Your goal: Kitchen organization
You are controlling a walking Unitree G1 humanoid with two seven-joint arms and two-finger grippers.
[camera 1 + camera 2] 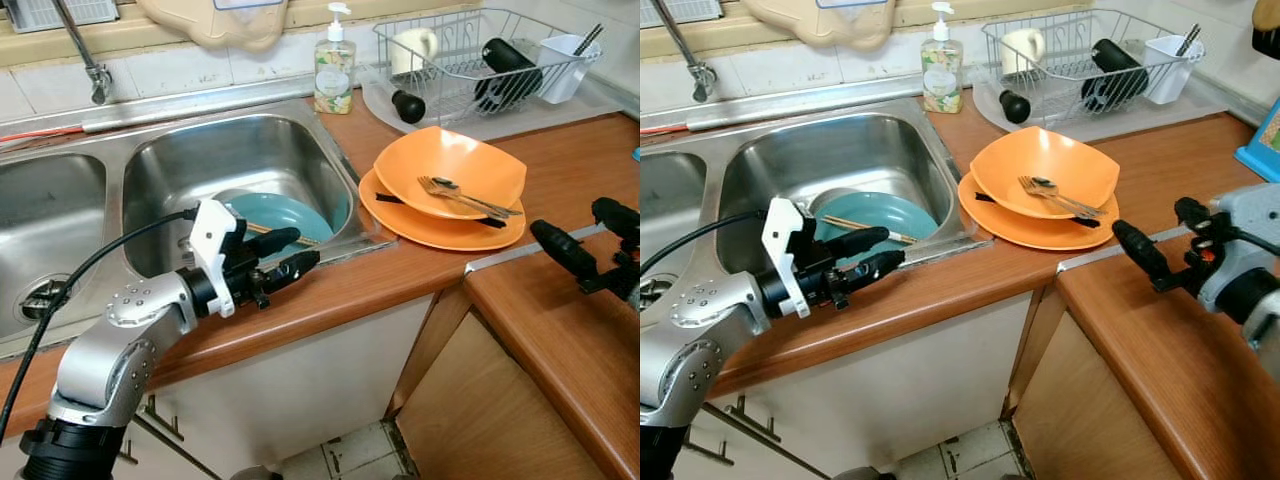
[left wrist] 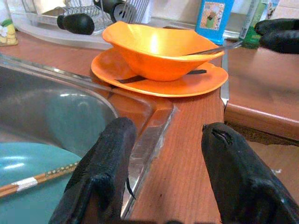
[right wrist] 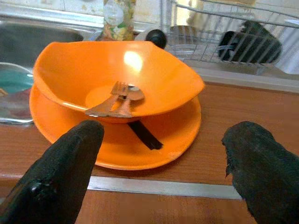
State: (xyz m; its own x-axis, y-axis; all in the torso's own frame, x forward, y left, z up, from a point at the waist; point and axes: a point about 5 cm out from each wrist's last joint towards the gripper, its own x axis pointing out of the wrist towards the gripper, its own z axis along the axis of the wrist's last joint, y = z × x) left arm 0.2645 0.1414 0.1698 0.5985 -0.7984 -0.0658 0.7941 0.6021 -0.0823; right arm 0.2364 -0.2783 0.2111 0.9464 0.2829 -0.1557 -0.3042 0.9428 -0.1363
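I see my left gripper (image 1: 287, 255) spread empty over the sink (image 1: 150, 150) rim; my right gripper (image 1: 1160, 240), likewise agape, faces the orange bowl (image 3: 117, 79), fork (image 3: 112, 100) and perhaps a spoon inside.

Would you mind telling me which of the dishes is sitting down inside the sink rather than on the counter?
The teal plate, with chopsticks across it. The orange bowl and orange plate are stacked on the wooden counter.
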